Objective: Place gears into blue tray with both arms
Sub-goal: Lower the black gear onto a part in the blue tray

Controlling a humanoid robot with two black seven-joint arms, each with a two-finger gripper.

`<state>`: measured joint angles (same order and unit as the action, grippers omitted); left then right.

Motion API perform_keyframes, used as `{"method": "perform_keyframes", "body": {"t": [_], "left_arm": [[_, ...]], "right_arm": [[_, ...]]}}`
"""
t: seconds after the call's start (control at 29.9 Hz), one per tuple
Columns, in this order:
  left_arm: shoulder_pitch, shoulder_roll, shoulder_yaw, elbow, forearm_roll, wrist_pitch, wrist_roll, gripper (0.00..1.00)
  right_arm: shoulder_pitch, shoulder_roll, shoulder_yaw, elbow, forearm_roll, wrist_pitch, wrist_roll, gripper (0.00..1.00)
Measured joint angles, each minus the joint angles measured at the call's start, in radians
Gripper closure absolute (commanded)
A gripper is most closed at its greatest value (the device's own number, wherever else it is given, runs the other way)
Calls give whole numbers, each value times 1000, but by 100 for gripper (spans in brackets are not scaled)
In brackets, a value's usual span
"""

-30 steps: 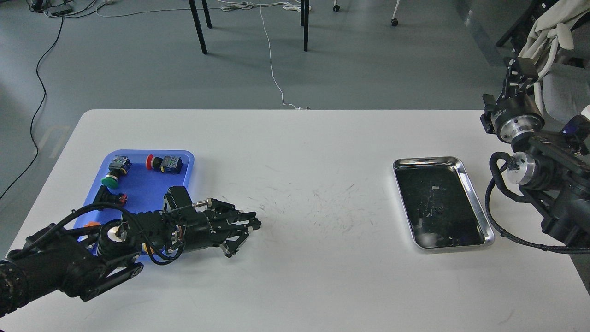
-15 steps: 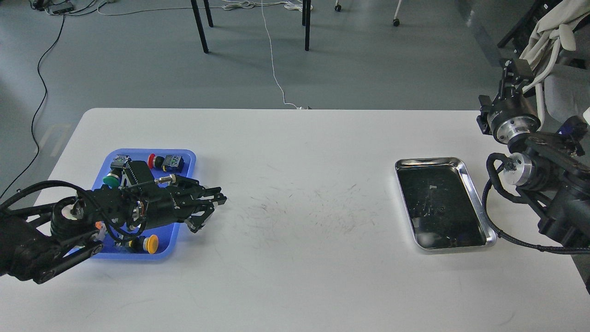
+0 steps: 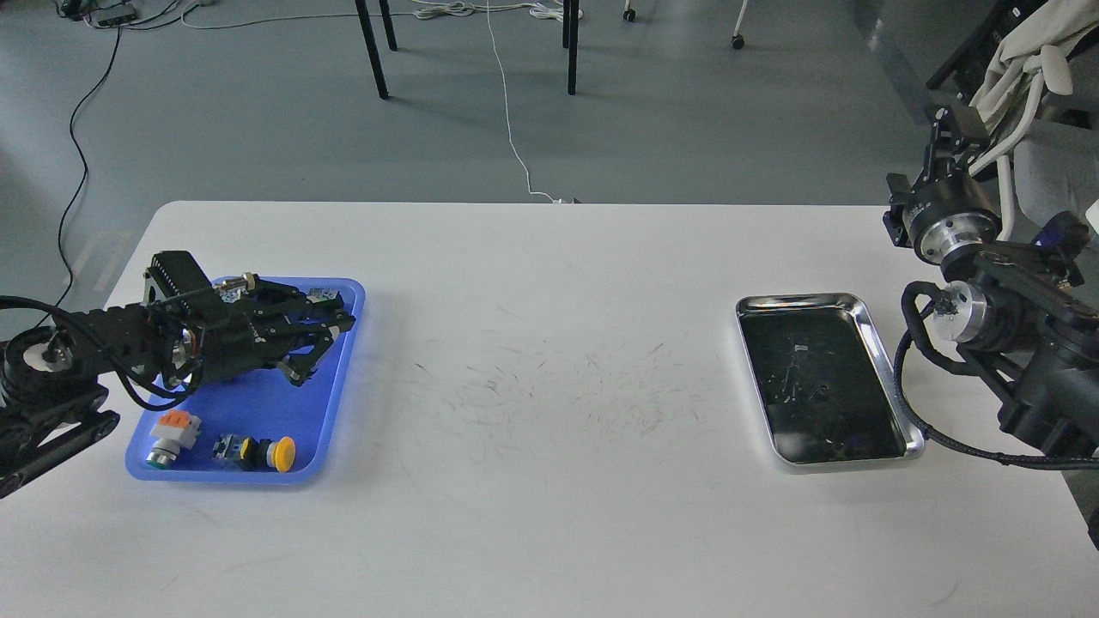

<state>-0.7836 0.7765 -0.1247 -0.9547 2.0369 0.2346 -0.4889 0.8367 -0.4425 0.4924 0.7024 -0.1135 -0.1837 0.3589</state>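
The blue tray (image 3: pixel 333 403) lies at the table's left. My left gripper (image 3: pixel 326 348) hovers over its far half, pointing right, fingers nearly closed, with nothing visible between them. The gears are too small to make out in the blue tray, on the table, or among the specks in the silver tray. My right gripper (image 3: pixel 951 129) is raised beyond the table's right edge, above and behind the silver tray, and is seen dark and end-on.
In the blue tray's near end lie a yellow push-button (image 3: pixel 276 452) and an orange-topped switch (image 3: pixel 168 432). A shiny silver tray (image 3: pixel 893 378) with a dark inside sits at the right. Scuff marks cover the table's middle. Chair legs and cables stand on the floor beyond.
My left arm has swung left and back, from the table right of the blue tray to over its far half. The right arm has barely moved.
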Motion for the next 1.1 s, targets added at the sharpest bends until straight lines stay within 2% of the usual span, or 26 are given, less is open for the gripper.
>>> {"method": "perform_keyframes", "body": {"t": [0.43, 0.87, 1.1], "left_arm": [[50, -29, 17, 173, -45, 8, 0, 90], [75, -74, 19, 230, -69, 18, 0, 89], [76, -84, 19, 231, -72, 19, 0, 84]], "right_arm": [[1, -5, 0, 9, 0, 2, 0, 3], [3, -3, 0, 9, -2, 3, 0, 3], [5, -2, 0, 9, -2, 3, 0, 3]]}}
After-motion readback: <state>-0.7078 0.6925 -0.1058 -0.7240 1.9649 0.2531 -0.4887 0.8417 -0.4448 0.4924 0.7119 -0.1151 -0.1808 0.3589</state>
